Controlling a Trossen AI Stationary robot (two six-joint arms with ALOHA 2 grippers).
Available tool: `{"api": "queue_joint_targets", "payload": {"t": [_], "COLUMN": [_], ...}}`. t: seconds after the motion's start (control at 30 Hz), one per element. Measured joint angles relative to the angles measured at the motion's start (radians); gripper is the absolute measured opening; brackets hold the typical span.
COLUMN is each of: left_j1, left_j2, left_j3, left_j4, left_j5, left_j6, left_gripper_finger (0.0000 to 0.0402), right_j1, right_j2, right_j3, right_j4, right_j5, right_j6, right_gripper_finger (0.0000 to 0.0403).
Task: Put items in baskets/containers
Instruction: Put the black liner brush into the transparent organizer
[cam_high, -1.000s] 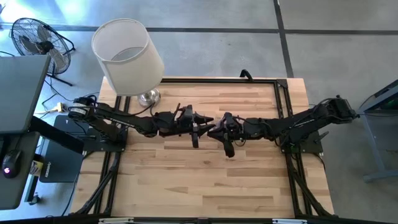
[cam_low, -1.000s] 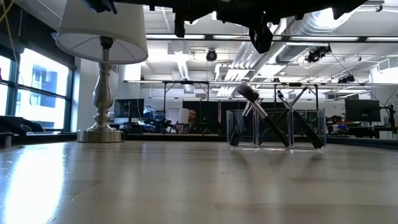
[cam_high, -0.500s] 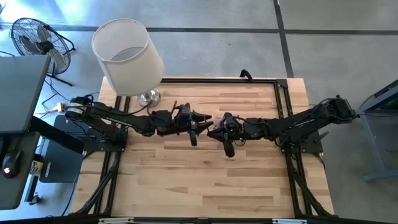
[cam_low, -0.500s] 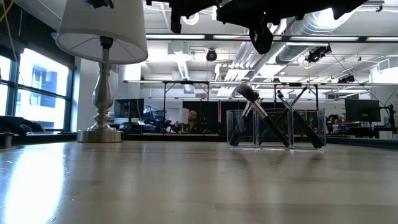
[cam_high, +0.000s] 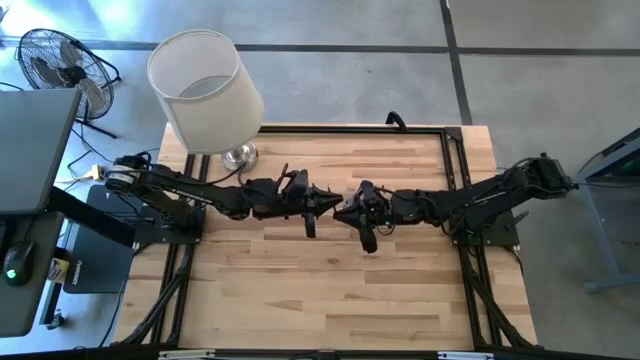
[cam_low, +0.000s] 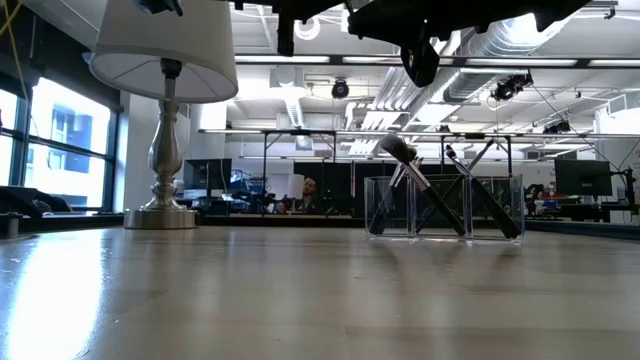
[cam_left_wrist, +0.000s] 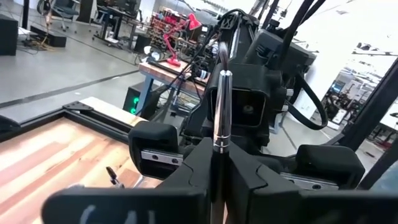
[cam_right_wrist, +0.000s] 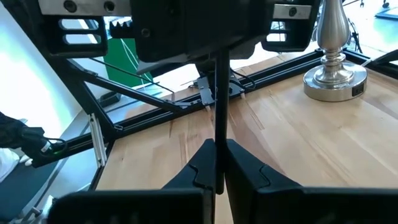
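Both grippers meet in mid-air over the table's middle. My left gripper (cam_high: 327, 203) and my right gripper (cam_high: 341, 206) point at each other, each shut on the same slim makeup brush (cam_left_wrist: 220, 106), a thin dark rod (cam_right_wrist: 217, 93) with a silver section. In the low view the clear plastic box (cam_low: 445, 205) stands on the table. Several brushes (cam_low: 415, 180) lean crossed inside it, one with a fluffy head. The arms cover the box in the high view. My left gripper pinches the brush between its two fingers at the silver section (cam_left_wrist: 216, 144). The fingers come level from the table's left and cross the upright brush, which is clear of the table. My right gripper pinches the brush's dark thin part (cam_right_wrist: 217, 142) between its two fingers. It comes level from the table's right, across the brush. The brush stands upright, held higher by my left gripper and lower by my right, clear of the table.
A lamp with a big white shade (cam_high: 205, 90) and a silver base (cam_high: 238, 155) stands at the table's far left corner. Black frame rails (cam_high: 455, 160) run along the table's edges. The wooden top (cam_high: 330, 290) toward the near edge is bare.
My left gripper has shut its fingers on the brush held out by my right gripper. Half a second ago its fingers stood spread. The right gripper and the brush have kept still.
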Motion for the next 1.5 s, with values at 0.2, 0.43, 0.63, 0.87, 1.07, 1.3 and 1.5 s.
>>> {"api": "queue_joint_targets", "payload": {"t": [0.2,0.43,0.63,0.87,1.07,1.3,1.5], "left_j1": [0.0,0.0,0.0,0.0,0.0,0.0,0.0], "left_j2": [0.0,0.0,0.0,0.0,0.0,0.0,0.0], "left_j3": [0.0,0.0,0.0,0.0,0.0,0.0,0.0], "left_j4": [-0.012,-0.049,-0.13,-0.192,-0.181,-0.175,-0.183], "left_j5": [0.006,0.006,0.04,0.111,0.124,0.124,0.121], "left_j6": [-0.01,-0.01,-0.013,-0.039,-0.038,-0.036,-0.036], "left_gripper_finger": [0.001,0.0009,0.0013,0.0009,0.001,0.0011,0.0011], "right_j1": [0.0,0.0,0.0,0.0,0.0,-0.009,-0.036], "right_j2": [0.0,0.0,-0.059,-0.15,-0.135,-0.051,0.007], "right_j3": [0.0,0.0,0.0,0.0,0.0,0.0,0.0], "right_j4": [-0.002,-0.034,-0.188,-0.252,-0.141,0.041,0.12], "right_j5": [-0.001,-0.001,-0.001,-0.02,0.024,0.014,0.008], "right_j6": [0.003,0.015,0.015,0.014,0.001,-0.014,-0.01], "right_gripper_finger": [0.0031,0.0088,0.0132,0.0157,0.0161,0.0161,0.0161]}}
